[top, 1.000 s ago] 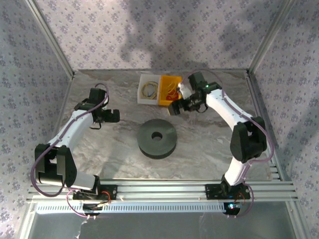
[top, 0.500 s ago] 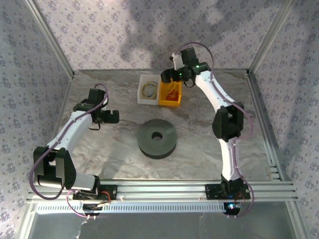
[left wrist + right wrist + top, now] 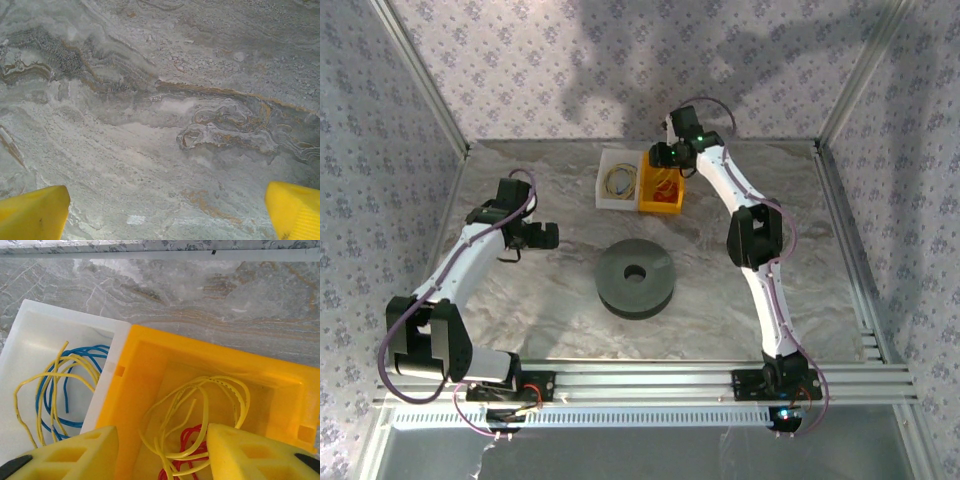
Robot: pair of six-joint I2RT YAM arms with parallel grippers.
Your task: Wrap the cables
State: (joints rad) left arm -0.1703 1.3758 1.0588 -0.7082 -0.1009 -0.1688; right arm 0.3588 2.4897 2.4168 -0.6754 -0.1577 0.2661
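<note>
You are hovering your right fingers (image 3: 70,452), parted and holding nothing, over the thin bright-yellow cord (image 3: 197,382) looped inside the yellow plastic bin (image 3: 150,347), so pinch where strands bunch, not the red wire (image 3: 192,432); your left fingers (image 3: 30,212) are hanging wide apart.

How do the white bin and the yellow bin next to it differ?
Colour: the white bin is white, the yellow bin bright yellow. Contents: beside its yellow cord, the white bin holds a blue cord; the yellow bin holds a red cord instead. Position: the right claw hangs over the yellow bin, with the white bin off to one side. Both are open-topped, stand side by side on the table, and hold thin yellow cord.
</note>
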